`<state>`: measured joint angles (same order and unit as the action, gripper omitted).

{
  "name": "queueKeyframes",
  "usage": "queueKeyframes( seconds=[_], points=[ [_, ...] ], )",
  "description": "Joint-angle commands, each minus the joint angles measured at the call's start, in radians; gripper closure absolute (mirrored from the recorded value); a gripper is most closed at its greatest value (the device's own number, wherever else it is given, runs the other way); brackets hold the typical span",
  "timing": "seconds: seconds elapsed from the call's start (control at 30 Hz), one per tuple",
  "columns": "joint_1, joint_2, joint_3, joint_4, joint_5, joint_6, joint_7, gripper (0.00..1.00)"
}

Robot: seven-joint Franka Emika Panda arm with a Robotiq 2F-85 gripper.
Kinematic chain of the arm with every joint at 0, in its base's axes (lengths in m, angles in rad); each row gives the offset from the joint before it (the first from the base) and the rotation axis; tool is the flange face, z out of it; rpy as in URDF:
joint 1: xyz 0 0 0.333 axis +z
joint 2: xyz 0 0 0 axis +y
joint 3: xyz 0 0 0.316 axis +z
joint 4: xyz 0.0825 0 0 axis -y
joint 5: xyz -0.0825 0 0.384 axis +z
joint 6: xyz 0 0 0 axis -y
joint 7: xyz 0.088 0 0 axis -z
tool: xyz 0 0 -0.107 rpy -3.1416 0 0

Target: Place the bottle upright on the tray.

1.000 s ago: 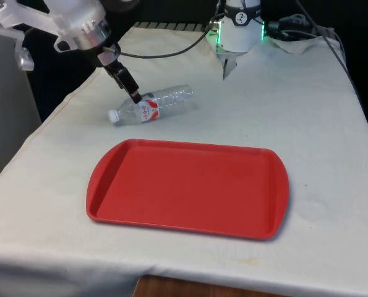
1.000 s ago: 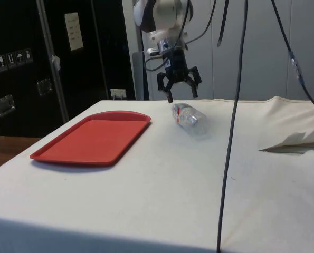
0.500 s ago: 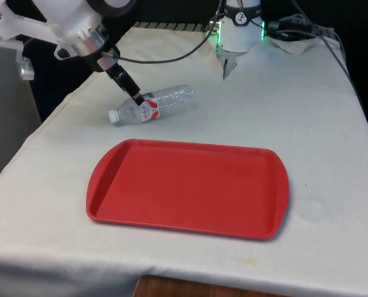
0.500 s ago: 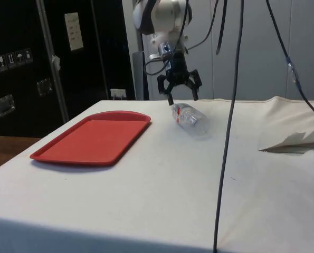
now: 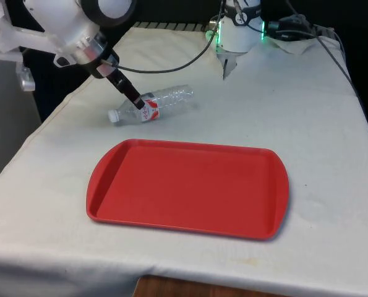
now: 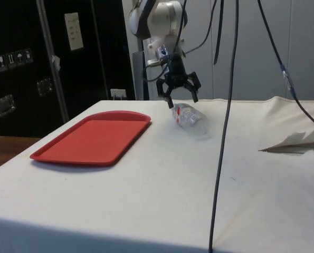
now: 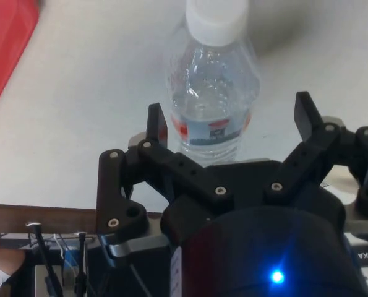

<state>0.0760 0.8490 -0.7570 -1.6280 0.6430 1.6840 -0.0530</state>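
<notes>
A clear plastic bottle [image 5: 153, 104] with a white cap and a red-and-white label lies on its side on the white cloth, beyond the red tray [image 5: 187, 187], cap towards the front view's left. My gripper [image 5: 137, 100] hangs open just over the bottle's label end. In the side view the gripper [image 6: 178, 96] stands spread above the bottle [image 6: 190, 117], with the tray [image 6: 93, 137] to its left. In the wrist view the bottle [image 7: 211, 93] lies between the two fingers [image 7: 155, 122], neither pad touching it.
The robot's base [image 5: 239, 34] with cables stands at the table's far end. A crumpled fold of cloth [image 6: 296, 141] lies at the side view's right. Black cables [image 6: 225, 105] hang in front of the side camera.
The gripper has dropped a little lower and closer over the bottle's label. The bottle and the tray have not moved.
</notes>
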Motion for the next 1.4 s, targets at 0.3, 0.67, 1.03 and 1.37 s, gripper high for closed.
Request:
queueKeyframes(
  seconds=[0.3, 0.67, 1.03, 1.37],
  points=[
    [-0.019, 0.044, 0.005, 0.050, 0.009, -0.070, 0.015, 0.00],
    [-0.029, 0.085, -0.008, 0.096, 0.036, -0.118, 0.006, 0.00],
    [-0.044, 0.111, -0.006, 0.122, 0.052, -0.141, -0.009, 0.00],
    [-0.061, 0.165, -0.030, 0.203, 0.087, -0.199, -0.018, 0.00]
  ],
)
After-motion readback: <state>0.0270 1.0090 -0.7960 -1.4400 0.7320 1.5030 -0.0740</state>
